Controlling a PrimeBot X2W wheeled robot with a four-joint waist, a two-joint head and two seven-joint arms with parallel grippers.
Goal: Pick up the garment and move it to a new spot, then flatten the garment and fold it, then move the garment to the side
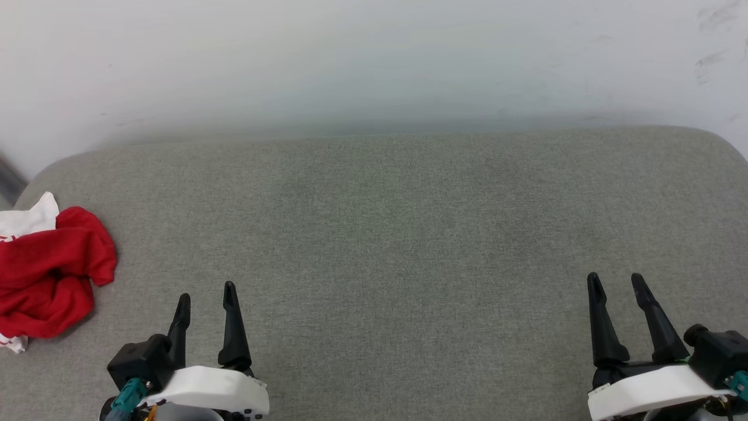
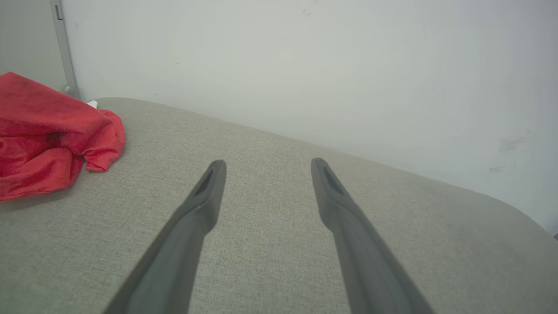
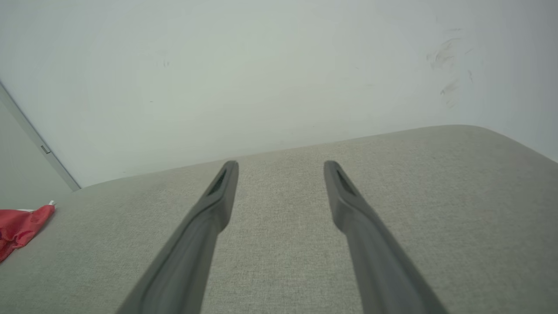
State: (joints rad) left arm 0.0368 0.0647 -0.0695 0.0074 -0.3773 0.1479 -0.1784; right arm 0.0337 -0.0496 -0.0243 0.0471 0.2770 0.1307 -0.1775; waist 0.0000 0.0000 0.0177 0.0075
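Note:
The garment (image 1: 49,272) lies crumpled in a red heap with a bit of white sleeve at the far left edge of the grey cushioned surface (image 1: 397,234). In the left wrist view the garment (image 2: 48,135) bulks at the upper left, apart from the fingers. The right wrist view catches a red corner of the garment (image 3: 22,226) at its left edge. My left gripper (image 1: 205,292) stands open to the right of the heap, nothing between its fingers. My right gripper (image 1: 615,280) is open too, far off at the lower right.
A pale wall (image 1: 374,58) rises right behind the surface's rounded back edge. A grey upright strip (image 2: 63,48) stands by the wall beyond the garment. The surface's left and right ends curve away near the frame edges.

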